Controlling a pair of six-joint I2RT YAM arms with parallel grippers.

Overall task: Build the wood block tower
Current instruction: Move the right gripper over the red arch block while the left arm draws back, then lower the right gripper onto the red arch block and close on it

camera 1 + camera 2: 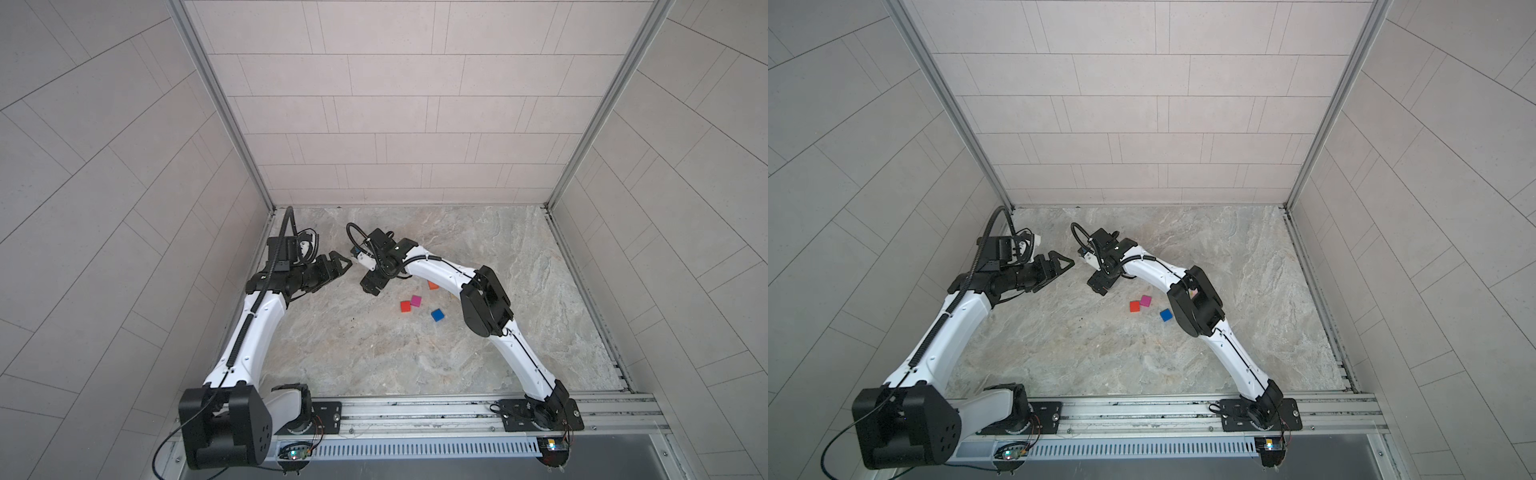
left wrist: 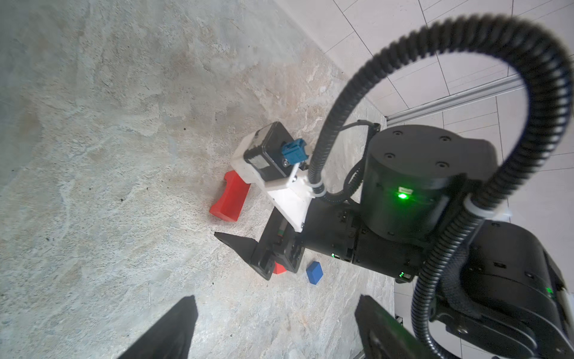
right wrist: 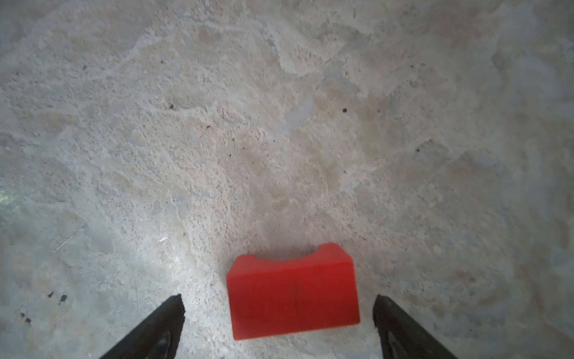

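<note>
No stacked wood block tower shows; the blocks lie loose on the stone floor. A red notched piece [image 3: 293,292] lies flat between the spread fingers of my right gripper [image 3: 279,299], with a gap on each side. The left wrist view shows the same red notched piece [image 2: 230,202] beside the downward-pointing right gripper [image 2: 248,251]; both top views hide it. A red cube [image 1: 405,306], magenta cube [image 1: 416,301], blue cube [image 1: 437,315] and an orange block [image 1: 432,285] lie near the right arm. My left gripper [image 1: 340,266] hovers open and empty to the left.
Tiled walls [image 1: 395,166] close the cell at the back and both sides. An aluminium rail [image 1: 415,409] with both arm bases runs along the front. The right arm's elbow [image 1: 484,301] hangs over the floor beside the blue cube.
</note>
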